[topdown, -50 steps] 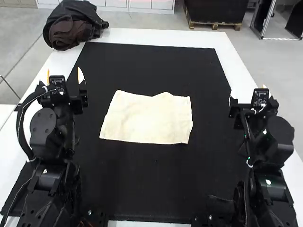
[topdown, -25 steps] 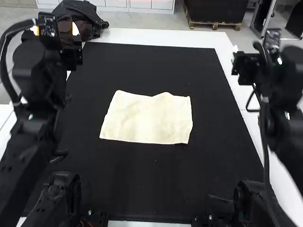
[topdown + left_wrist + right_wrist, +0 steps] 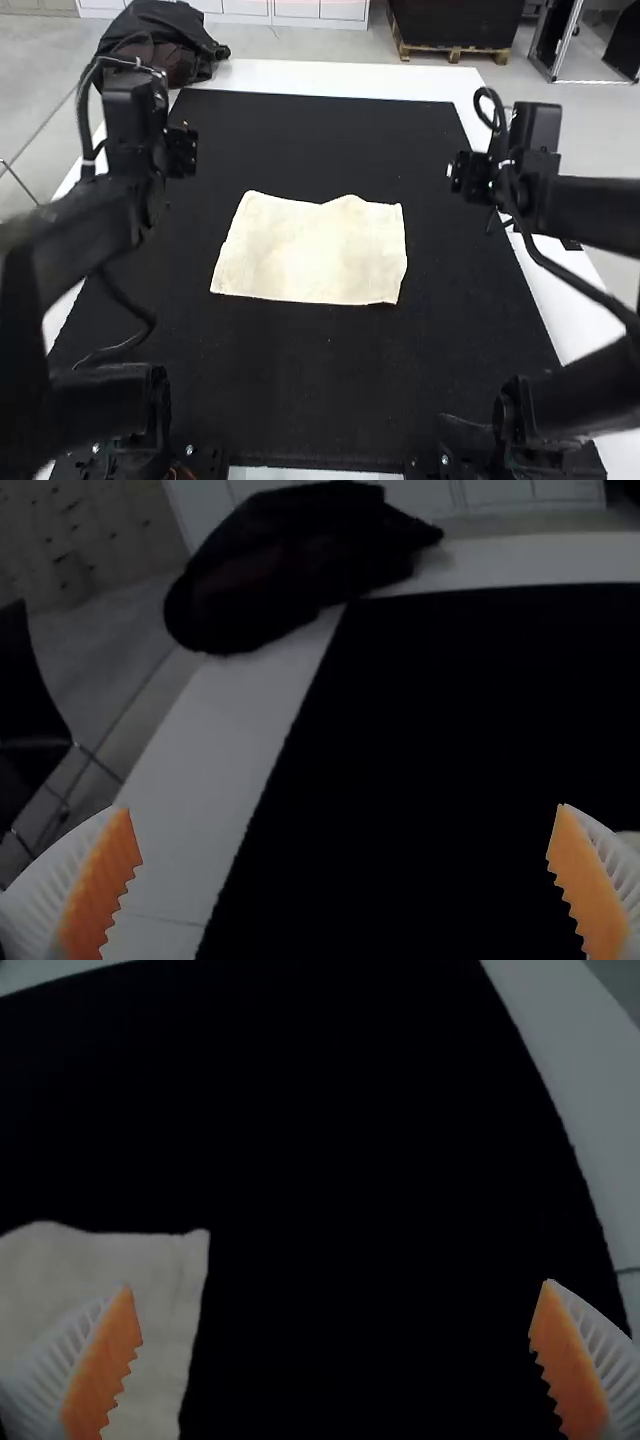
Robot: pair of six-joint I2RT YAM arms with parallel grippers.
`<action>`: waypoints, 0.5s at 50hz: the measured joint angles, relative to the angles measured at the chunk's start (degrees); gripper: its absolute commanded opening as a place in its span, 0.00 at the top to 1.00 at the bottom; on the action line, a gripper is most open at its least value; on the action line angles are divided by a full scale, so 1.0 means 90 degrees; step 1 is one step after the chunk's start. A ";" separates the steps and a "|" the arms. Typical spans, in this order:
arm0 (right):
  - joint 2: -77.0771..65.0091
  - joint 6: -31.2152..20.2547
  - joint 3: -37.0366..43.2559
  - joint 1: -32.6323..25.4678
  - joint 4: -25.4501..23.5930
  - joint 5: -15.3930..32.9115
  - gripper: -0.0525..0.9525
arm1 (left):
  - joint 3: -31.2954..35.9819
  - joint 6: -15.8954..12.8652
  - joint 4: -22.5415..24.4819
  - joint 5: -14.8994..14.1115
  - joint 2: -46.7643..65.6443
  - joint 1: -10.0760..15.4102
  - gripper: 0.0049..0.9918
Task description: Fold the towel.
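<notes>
In the high view my left gripper [image 3: 180, 152] is raised at the mat's left edge, left of the towel. My right gripper [image 3: 470, 178] hangs above the mat's right side, right of the towel. The cream towel [image 3: 312, 252] lies flat as a wide rectangle on the mat, its far edge slightly uneven; no gripper touches it. The left wrist view has my left gripper [image 3: 345, 825] with its fingers wide apart and nothing between them. Wide apart too are the fingers of my right gripper [image 3: 338, 1305] in the right wrist view, where part of the towel [image 3: 150, 1320] lies below.
A black mat [image 3: 320, 400] covers most of the white table [image 3: 340, 78]. A dark bundled jacket or bag [image 3: 185, 35] rests on the table's far left corner, seen also as a dark bundle [image 3: 290, 565] in the left wrist view.
Both arms have swung about beside the mat; over the last half second the left gripper came slightly right and nearer, the right one inward over the mat's edge. The towel stayed put.
</notes>
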State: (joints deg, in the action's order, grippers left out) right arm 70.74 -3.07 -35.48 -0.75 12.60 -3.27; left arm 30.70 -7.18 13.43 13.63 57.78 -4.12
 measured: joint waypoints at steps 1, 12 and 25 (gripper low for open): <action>0.0117 0.0010 -0.0022 0.0000 0.0032 0.0000 0.05 | 0.0041 0.0000 -0.0049 -0.0022 0.0143 0.0002 0.03; 0.0389 0.0012 -0.0051 0.0000 0.0554 0.0078 0.06 | 0.0245 0.0000 -0.0420 -0.0512 0.1392 0.0002 0.03; 0.1008 0.0034 -0.0187 0.0425 0.0034 -0.0532 0.04 | 0.0758 0.0070 -0.0517 -0.1319 0.2475 0.0000 0.03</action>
State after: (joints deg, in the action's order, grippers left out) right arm 79.81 -2.76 -37.17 3.07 12.91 -8.05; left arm 37.52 -6.55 8.78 1.76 80.05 -4.12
